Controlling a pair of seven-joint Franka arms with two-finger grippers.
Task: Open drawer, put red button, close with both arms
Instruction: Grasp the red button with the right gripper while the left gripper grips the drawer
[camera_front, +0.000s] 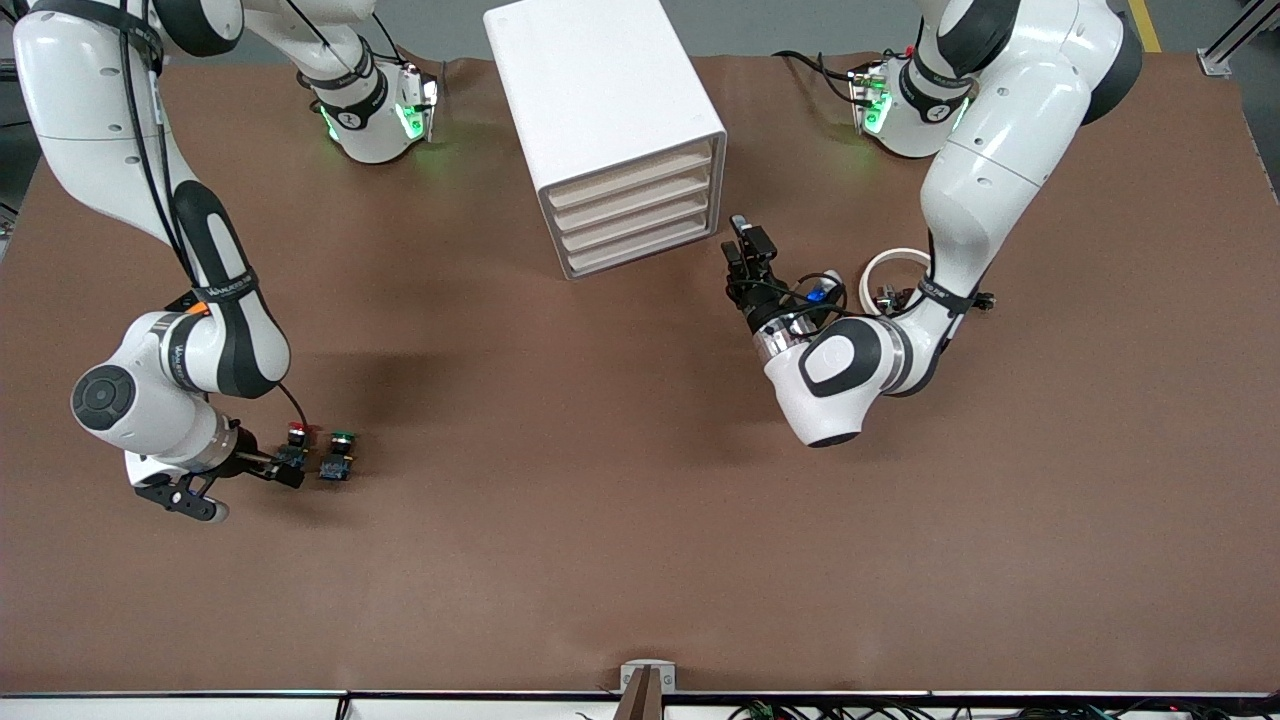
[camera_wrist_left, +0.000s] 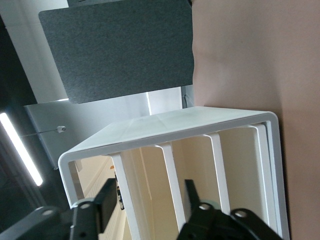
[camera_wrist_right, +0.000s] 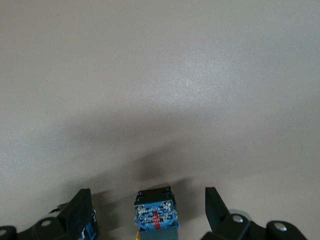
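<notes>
Red button (camera_front: 296, 434): I see it on the brown table mat near the right arm's end, a tiny switch with a round red cap over a black body. In the right wrist view its blue-grey base block (camera_wrist_right: 155, 216) sits between my right gripper's fingers, with clear space on each side.
Right gripper (camera_front: 283, 464): low at the table, spread wide around the red button, gripping nothing.
Green button (camera_front: 340, 455): the same kind of switch with a green cap, just beside the red one, on the side away from the right gripper's wrist.
Left gripper (camera_front: 741, 252): just in front of the drawer unit's face, pointed at it. Its fingers (camera_wrist_left: 109, 197) stand apart, either side of a drawer divider; I cannot tell whether they touch it.
Drawer unit (camera_front: 607, 120): smooth white box with rounded corners and four cream drawer fronts, all pushed in, in the middle of the table toward the bases.
White ring (camera_front: 893, 270): a round white hoop on the mat under the left arm's forearm, partly hidden by it.
Table mat (camera_front: 640, 560): flat, matte brown.
</notes>
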